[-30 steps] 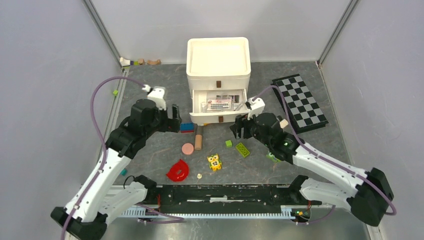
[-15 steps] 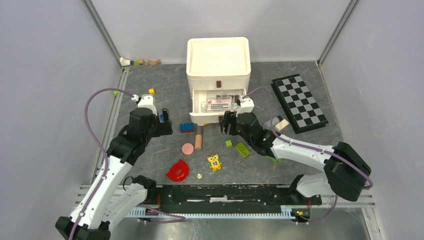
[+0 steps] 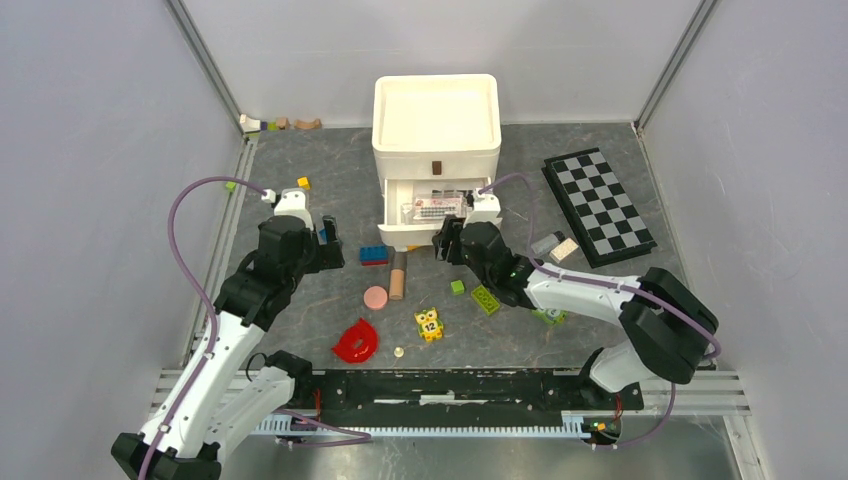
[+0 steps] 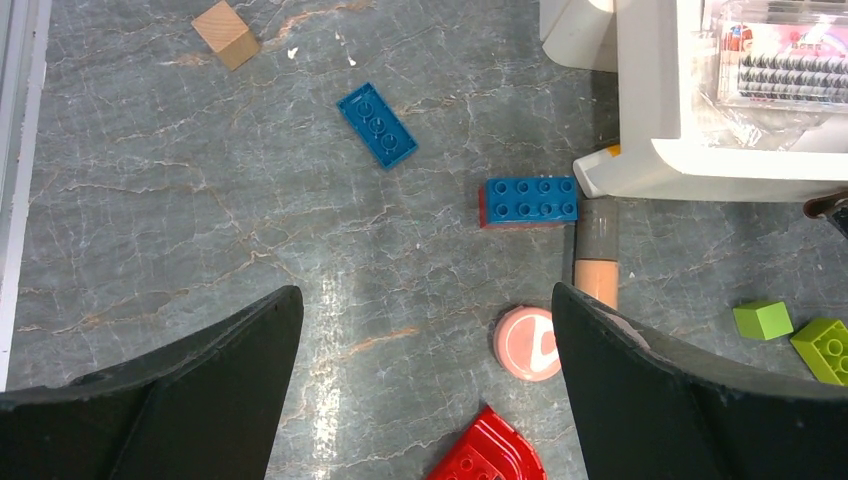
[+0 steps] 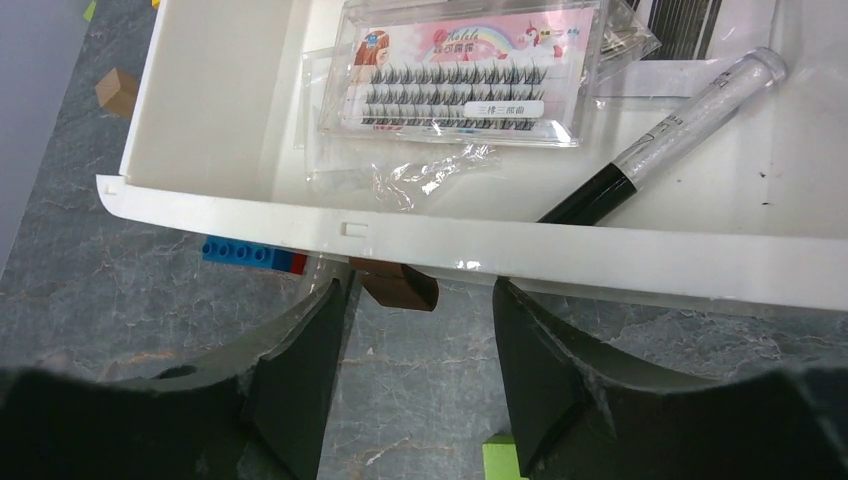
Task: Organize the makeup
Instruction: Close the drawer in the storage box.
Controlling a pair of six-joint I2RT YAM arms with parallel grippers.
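Left gripper (image 4: 425,310) gapes wide, empty; beige stick (image 4: 597,270) and round pink disc (image 4: 528,343) lie lower right, blue plastic brick (image 4: 530,200) just beside the stick. Right gripper (image 5: 415,300), jaws apart, straddles the brown handle (image 5: 397,285) of the white drawer (image 5: 600,252); clear lash packet (image 5: 460,75) and black pencil (image 5: 660,140) lie inside.

Drawer (image 5: 600,255) looks glossy plastic, packets (image 5: 460,80) clear film, cube (image 4: 228,33) perhaps wood.

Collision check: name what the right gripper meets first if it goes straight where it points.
The right gripper would probably first meet the brown handle on the drawer front, lined up between its open jaws; depth is unclear.
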